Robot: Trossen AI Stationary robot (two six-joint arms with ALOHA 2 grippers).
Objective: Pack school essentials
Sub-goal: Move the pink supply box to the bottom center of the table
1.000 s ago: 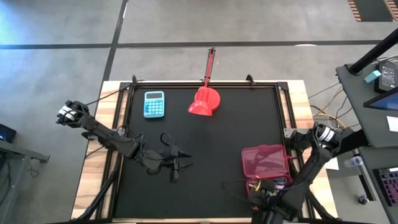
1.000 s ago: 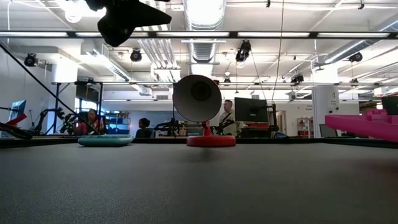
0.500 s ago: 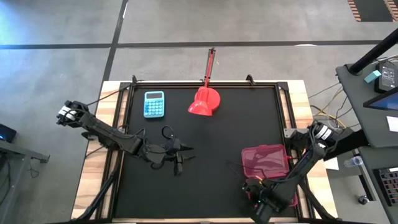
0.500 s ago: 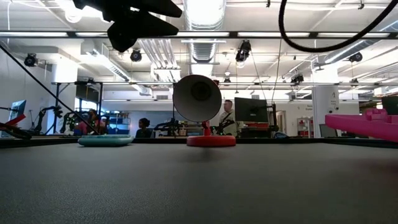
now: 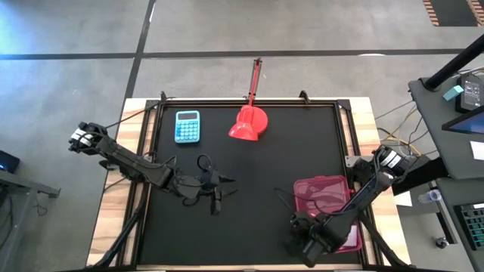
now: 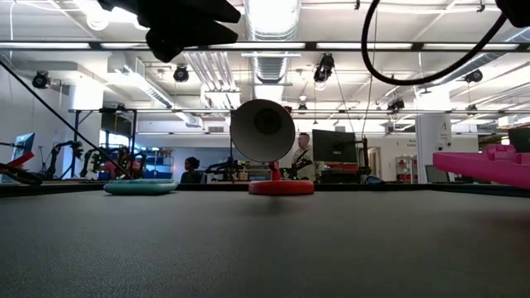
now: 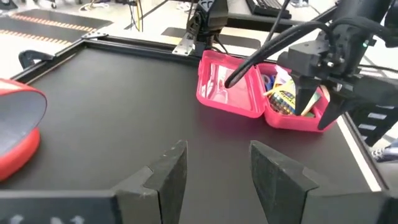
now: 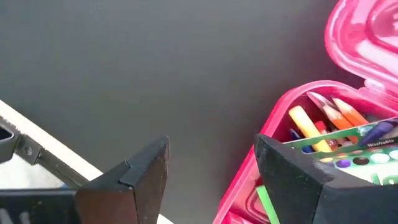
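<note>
Lying open near the right front corner of the black mat (image 5: 249,151), the pink case (image 7: 249,93) held the crayon box (image 8: 357,152), pencils (image 8: 339,112) and pens (image 7: 268,81). Just beside its open tray, the right gripper (image 5: 304,240) hovered with fingers apart and empty. Well away from the case, the left gripper (image 5: 214,198) waited over mid-mat, fingers likewise parted.

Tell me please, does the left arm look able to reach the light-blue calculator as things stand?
Probably yes: the left gripper, open and empty, hovers mid-table, and only bare black mat shows between it and the calculator.
</note>
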